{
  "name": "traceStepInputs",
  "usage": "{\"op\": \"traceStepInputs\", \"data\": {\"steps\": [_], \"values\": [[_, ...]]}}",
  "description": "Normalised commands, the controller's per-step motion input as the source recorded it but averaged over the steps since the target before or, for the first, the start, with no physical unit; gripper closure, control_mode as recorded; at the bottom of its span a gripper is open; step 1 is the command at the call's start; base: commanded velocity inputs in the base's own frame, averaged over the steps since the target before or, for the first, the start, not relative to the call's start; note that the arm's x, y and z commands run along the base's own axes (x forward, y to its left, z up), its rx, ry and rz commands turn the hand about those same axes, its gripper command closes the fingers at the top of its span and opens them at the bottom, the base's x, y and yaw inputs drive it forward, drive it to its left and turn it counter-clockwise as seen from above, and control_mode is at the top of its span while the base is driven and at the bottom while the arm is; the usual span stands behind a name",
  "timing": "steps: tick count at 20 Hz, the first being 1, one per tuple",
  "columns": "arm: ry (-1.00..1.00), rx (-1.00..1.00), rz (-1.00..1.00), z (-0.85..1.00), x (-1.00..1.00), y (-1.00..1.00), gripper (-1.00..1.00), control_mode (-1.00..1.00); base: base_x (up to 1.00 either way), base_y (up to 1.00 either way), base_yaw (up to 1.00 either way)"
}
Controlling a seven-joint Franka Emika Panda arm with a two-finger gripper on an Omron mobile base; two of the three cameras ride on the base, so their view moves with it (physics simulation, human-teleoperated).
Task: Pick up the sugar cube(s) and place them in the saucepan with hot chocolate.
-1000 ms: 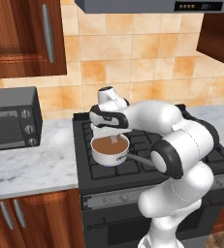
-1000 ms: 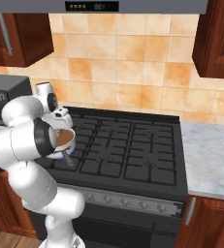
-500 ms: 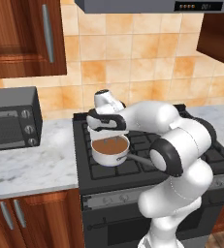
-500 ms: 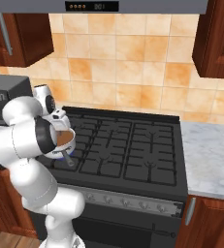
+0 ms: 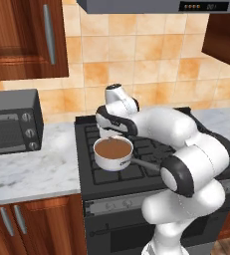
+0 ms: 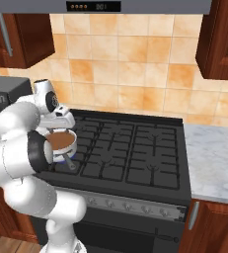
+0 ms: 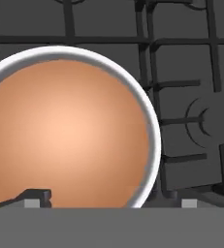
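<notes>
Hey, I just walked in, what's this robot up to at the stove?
The white robot arm is reaching over the stove, with its hand above the saucepan of hot chocolate on the front left burner. The hand view looks straight down into the brown liquid. I can't tell whether the gripper holds a sugar cube; none is visible. A microwave sits on the counter nearby.
</notes>
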Motion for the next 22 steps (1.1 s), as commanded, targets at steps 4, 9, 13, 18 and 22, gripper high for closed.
{"op": "traceStepInputs", "data": {"steps": [4,9,13,18,22], "values": [[-0.29,0.22,0.0,0.94,-0.99,-1.0,-1.0,-1.0,0.0,0.0,0.0],[-0.26,0.21,0.0,1.0,-0.99,-0.93,-1.0,-1.0,0.0,0.0,0.0],[-0.13,0.1,0.0,0.85,-0.58,-0.61,-1.0,-1.0,0.0,0.0,0.0],[0.02,0.0,0.0,0.58,-0.34,-0.38,-1.0,-1.0,0.0,0.0,0.0],[0.06,0.0,-0.02,0.26,-0.45,-0.64,-1.0,-1.0,0.0,0.0,0.0]]}}
